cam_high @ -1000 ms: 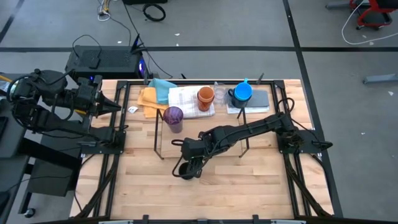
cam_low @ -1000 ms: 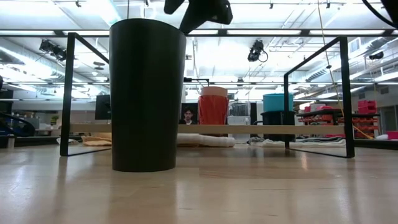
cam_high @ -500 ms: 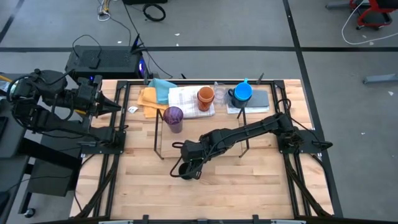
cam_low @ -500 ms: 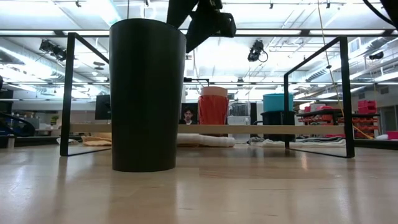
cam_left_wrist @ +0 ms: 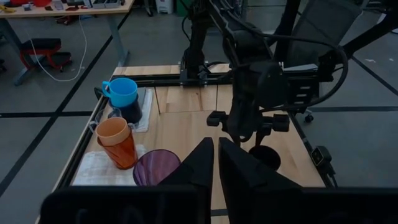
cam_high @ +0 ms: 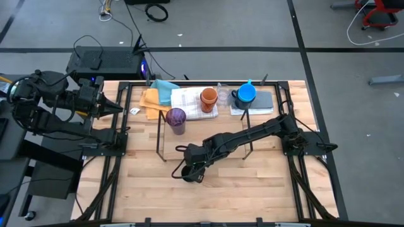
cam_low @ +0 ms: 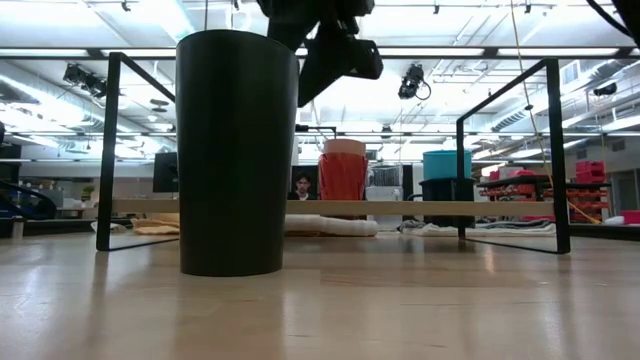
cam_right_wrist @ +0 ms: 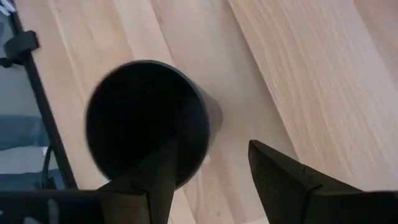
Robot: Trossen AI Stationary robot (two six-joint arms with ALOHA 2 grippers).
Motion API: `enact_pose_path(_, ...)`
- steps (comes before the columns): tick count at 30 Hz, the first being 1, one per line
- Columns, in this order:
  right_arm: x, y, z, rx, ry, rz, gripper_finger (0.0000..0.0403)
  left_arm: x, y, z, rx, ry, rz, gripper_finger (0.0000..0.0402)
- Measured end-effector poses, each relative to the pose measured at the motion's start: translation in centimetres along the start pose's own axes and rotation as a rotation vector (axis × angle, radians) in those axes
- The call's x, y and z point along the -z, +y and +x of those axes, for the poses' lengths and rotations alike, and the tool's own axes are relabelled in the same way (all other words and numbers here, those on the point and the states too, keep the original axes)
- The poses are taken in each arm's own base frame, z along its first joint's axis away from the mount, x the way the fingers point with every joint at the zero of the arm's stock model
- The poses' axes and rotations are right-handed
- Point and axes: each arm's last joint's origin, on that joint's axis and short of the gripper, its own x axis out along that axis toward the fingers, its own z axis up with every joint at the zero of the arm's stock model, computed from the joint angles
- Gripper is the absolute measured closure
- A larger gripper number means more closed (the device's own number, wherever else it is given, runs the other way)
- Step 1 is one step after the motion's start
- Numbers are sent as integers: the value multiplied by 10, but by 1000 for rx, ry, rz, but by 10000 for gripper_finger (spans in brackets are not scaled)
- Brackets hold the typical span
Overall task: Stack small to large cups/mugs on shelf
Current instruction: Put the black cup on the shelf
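The black cup (cam_high: 187,171) stands upright on the counter (cam_high: 252,183), near side of the shelf (cam_high: 161,135), and the right hand (cam_right_wrist: 208,168) sits right over its rim with fingers half open, gripping nothing. Farther back: purple cup on the shelf, and on the cloths, orange cup (cam_high: 209,98) and a bright blue cup (cam_high: 246,93) nested in the navy mug (cam_left_wrist: 129,112) (the black cup looks empty). The left hand (cam_left_wrist: 214,163) waits at the counter's left edge, fingers together.

The near table (cam_high: 252,189) lay bare except the upright black cup (cam_low: 237,150). Behind it, the shelf frame (cam_low: 330,207) barred level access to the rear cups.
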Motion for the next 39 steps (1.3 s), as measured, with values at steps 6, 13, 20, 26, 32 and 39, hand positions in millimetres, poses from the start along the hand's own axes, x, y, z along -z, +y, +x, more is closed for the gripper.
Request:
enact_pose_path(6,1,1,4,-15,-8,10,200,0,0,0,0,0,0,361)
enact_pose_path(13,-1,3,4,-33,-30,10,200,0,0,0,0,0,0,368)
enact_pose_path(20,-1,2,4,-32,-28,8,200,0,0,0,0,0,0,369)
enact_pose_path(26,-2,2,4,-31,-29,8,200,0,0,0,0,0,0,361)
enact_pose_path(32,-3,1,4,-31,-31,11,200,0,0,0,0,0,0,367)
enact_pose_path(39,-3,1,4,-32,-32,11,208,0,0,0,0,0,0,370)
